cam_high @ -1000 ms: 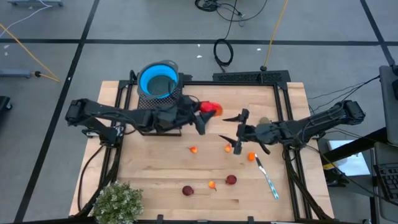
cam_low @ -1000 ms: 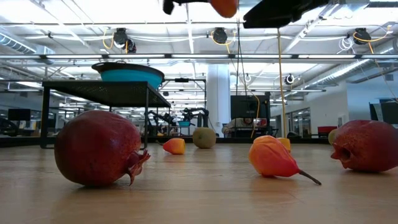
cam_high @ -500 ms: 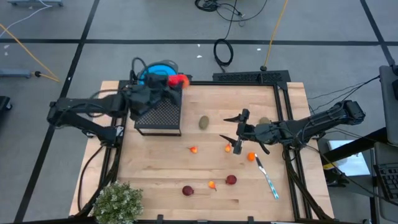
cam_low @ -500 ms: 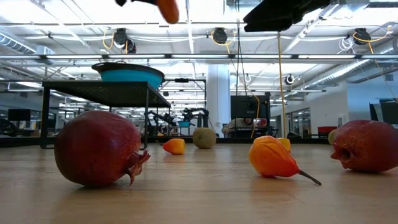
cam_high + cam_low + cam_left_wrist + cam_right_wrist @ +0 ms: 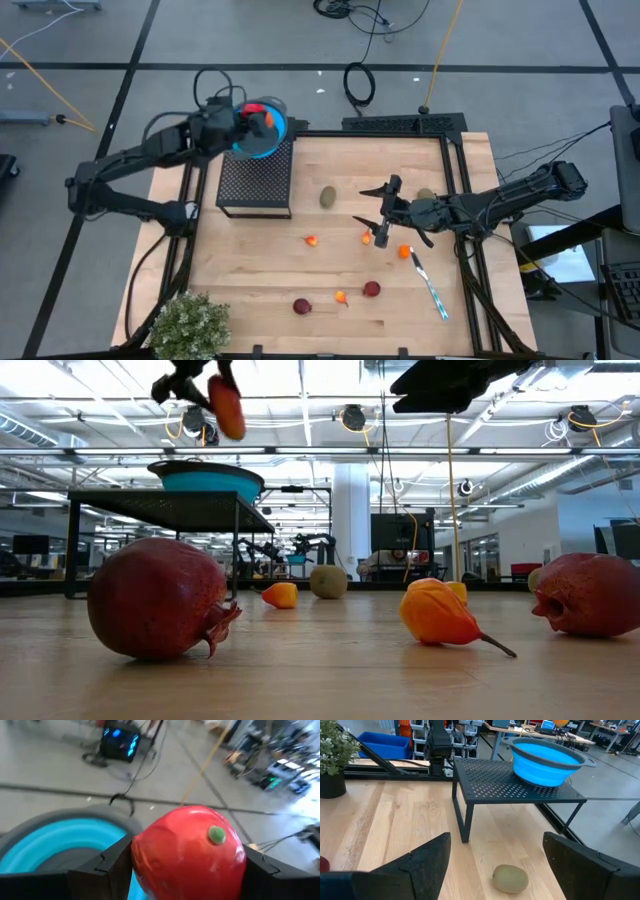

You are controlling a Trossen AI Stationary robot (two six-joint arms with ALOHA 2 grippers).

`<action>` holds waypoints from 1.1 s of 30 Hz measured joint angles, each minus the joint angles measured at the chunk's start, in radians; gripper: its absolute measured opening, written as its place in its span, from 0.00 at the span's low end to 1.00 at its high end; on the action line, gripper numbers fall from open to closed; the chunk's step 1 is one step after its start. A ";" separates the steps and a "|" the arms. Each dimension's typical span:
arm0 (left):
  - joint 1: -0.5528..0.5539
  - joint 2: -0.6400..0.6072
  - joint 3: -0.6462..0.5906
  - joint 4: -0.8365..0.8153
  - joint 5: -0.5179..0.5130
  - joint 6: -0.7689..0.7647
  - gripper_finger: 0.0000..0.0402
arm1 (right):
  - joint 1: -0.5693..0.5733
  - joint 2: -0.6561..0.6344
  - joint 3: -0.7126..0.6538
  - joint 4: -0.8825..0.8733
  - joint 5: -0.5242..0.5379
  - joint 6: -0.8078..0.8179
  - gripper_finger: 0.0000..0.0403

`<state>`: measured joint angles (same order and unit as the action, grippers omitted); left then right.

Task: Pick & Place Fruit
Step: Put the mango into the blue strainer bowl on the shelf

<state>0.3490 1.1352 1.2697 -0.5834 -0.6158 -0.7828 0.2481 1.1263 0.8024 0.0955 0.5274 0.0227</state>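
Holding red-orange fruit (image 5: 187, 849) over blue bowl (image 5: 50, 842)

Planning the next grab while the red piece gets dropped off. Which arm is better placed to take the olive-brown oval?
Right. The right gripper hangs open just beside the olive-brown oval; the left gripper is over the blue bowl, shut on the red-orange fruit.

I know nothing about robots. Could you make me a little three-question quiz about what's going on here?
1. True or false: the left claw holds the red fruit over the blue bowl.
2. What lies nearest the open right claw? A) the plant B) the green-brown fruit C) a dark red ball
3. How many dark red balls lie on the table?

Key: 1 true; 2 B; 3 two.
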 joint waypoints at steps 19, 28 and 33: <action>0.361 0.115 0.000 -0.124 0.464 -0.065 0.61 | -0.026 0.000 0.000 0.001 0.000 0.048 0.76; 0.483 0.171 0.000 -0.104 0.674 -0.091 0.61 | -0.026 0.000 0.000 0.001 0.000 0.045 0.76; 0.529 0.172 0.000 -0.108 0.718 -0.104 0.61 | -0.026 0.000 0.000 0.001 0.000 0.045 0.76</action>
<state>0.8777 1.3067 1.2694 -0.6910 0.1023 -0.8864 0.2222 1.1263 0.8024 0.0963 0.5278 0.0681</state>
